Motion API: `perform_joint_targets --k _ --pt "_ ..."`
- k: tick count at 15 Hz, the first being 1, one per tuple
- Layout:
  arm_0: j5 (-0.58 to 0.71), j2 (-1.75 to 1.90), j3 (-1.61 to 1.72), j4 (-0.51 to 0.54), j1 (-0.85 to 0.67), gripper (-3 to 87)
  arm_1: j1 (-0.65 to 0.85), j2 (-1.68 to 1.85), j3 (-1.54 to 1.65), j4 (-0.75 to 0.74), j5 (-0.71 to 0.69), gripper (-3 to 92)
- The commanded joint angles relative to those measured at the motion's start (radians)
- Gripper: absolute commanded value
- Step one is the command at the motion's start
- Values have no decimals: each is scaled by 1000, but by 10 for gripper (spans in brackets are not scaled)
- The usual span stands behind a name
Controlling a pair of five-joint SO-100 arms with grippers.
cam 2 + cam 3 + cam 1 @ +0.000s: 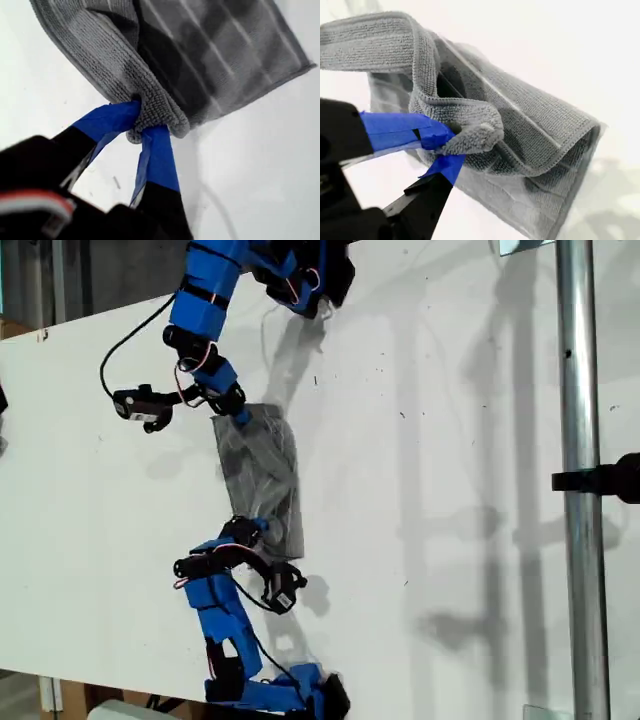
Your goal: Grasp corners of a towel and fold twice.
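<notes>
Pinching towel [165,55] corners, both end effectors

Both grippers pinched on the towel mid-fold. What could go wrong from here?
1. My first gripper holds only a small bunched tip of the thin grey striped towel; a pull may slip it free.
2. My second gripper pinches several stacked layers at a corner; one layer might drop out and spoil the fold.
3. In the exterior view the towel lies crumpled between the arms on the white table, so uneven motion would likely leave misaligned edges.

One towel [262,472], two blue arms, one metal pole [580,480], one table [450,490].
</notes>
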Motion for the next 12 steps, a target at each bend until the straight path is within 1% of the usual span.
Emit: perform_joint_targets --k 1,4,6,8,12 --pt "-43 48 -2 15 -117 -28 127 -25 2 -164 -23 -1" --pt "-107 61 5 -32 -206 -28 229 -78 21 -451 -51 -1" --pt "-129 91 9 -72 -249 -28 267 -81 9 -563 -52 -1" --pt "-115 144 29 -115 -265 -28 275 -49 -11 -588 -52 -1" --pt "-67 137 101 -20 -227 -27 209 -54 21 -454 -63 -1"
